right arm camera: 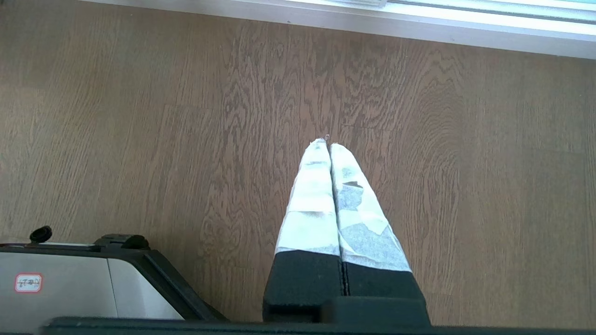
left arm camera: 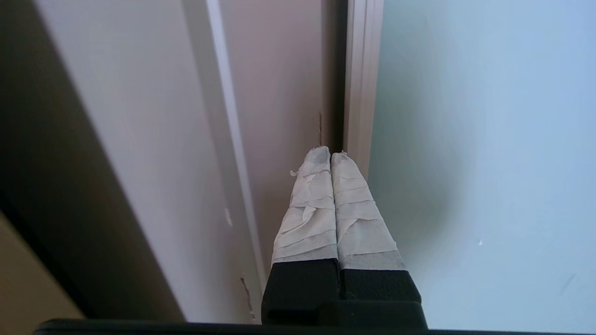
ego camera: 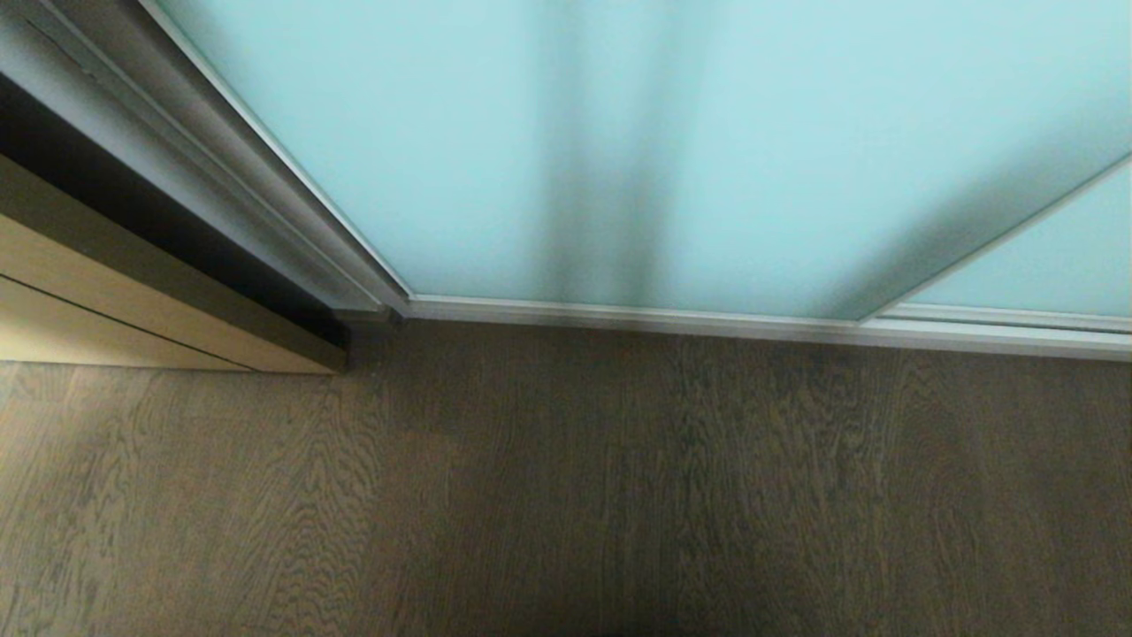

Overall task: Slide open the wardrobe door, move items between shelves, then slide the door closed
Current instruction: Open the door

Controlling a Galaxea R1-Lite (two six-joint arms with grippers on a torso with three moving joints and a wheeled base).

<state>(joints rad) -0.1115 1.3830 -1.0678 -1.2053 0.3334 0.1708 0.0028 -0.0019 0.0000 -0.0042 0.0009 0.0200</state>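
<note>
From the head view, the sliding wardrobe door (ego camera: pixel 548 150) is filling the upper part of the scene, its frosted aqua glass running down to a slim pale frame (ego camera: pixel 619 311) just above the wood floor (ego camera: pixel 566 495). Its left edge is meeting the wall post (ego camera: pixel 256 203) with no gap, so the door is looking closed. A tan wooden panel (ego camera: pixel 106 301) is sitting off to the left. Neither arm is showing here, and no shelves or cushion are in sight — they are presumably behind the glass.

In the left wrist view, the left gripper (left arm camera: pixel 330 153) is pointing with its taped fingers (left arm camera: pixel 309 204) pressed together and holding nothing. The tips are sitting right at the dark seam between the door's upright frame edge and the grey post beside it. That edge is running lengthwise along the direction the fingers are pointing, with the glass lying to one side of the tips and the post to the other. The left arm is plainly the nearer one, so the likely next step is catching that edge and pushing the door sideways.

In the right wrist view, the right gripper (right arm camera: pixel 328 142) is hanging over the floor, fingers together and empty, well apart from the door's bottom rail.
</note>
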